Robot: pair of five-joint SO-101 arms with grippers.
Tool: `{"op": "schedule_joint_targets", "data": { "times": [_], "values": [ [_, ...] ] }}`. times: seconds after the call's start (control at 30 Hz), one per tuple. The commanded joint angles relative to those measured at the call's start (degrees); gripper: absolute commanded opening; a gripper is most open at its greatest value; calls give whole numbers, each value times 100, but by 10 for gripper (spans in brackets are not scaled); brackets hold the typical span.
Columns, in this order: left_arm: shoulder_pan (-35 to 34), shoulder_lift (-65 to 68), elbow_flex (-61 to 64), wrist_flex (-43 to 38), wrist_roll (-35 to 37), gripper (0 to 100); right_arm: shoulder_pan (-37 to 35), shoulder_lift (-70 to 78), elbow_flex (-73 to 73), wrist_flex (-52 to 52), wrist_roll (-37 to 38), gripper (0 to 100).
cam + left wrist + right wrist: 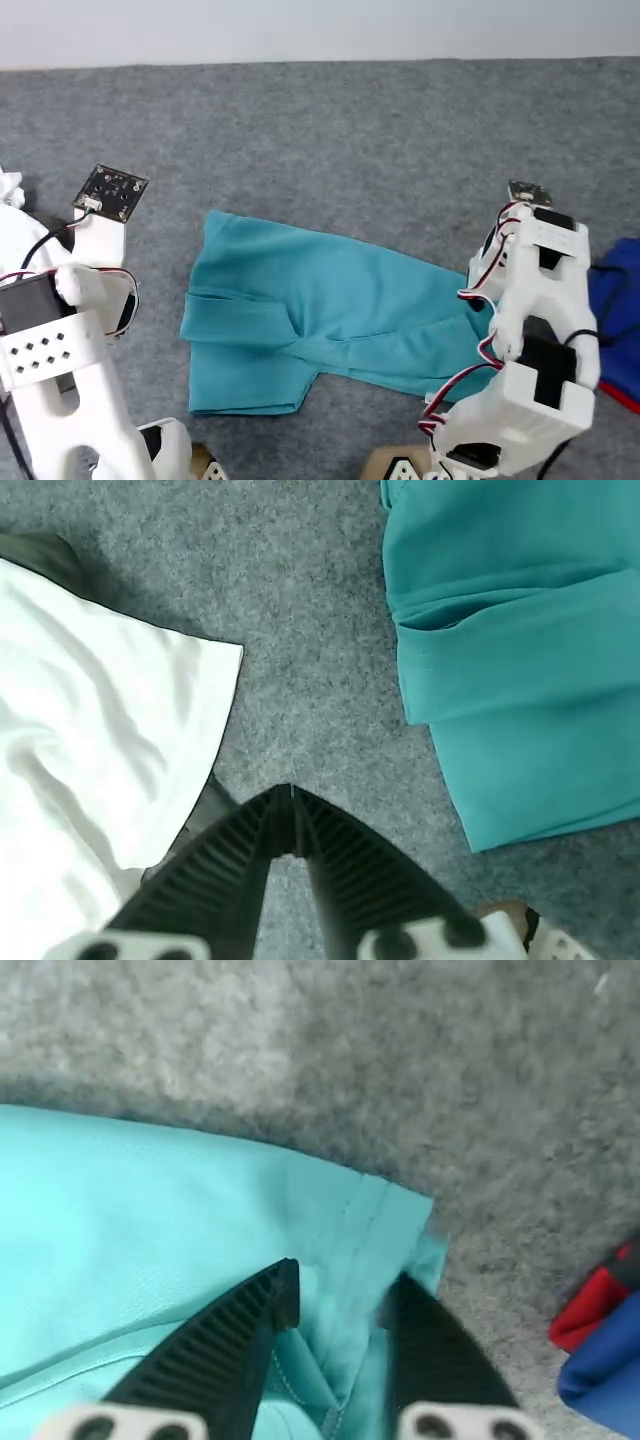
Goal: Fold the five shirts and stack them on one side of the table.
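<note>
From above, the teal shirt (320,320) lies partly folded in the middle of the grey desk (350,130), with the left arm (60,350) beside its one end and the right arm (530,340) over the other. A blue and red garment (615,300) lies at the desk's edge past the right arm. At the left wrist, the left jaws are pressed together and empty above bare desk, between a white shirt (90,730) and the teal shirt. At the right wrist, the right jaws stand apart, straddling the teal shirt's hemmed corner.
</note>
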Motion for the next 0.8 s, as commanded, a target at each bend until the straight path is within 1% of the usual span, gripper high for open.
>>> {"op": "schedule_joint_targets", "data": {
  "times": [0.0,0.17,0.27,0.6,0.77],
  "values": [
    [-26,-70,-22,-123,35,3,-75,-40,-316,-66,-53,52],
    [-26,-70,-22,-123,35,3,-66,-40,-334,-66,-53,46],
    [-26,-70,-22,-114,35,3,-31,-31,-545,-66,-53,7],
    [-26,-79,-22,-88,35,3,13,48,-1662,-66,-9,10],
    [-26,-79,-22,-79,35,3,31,690,-2189,-66,0,10]
  ]
}}
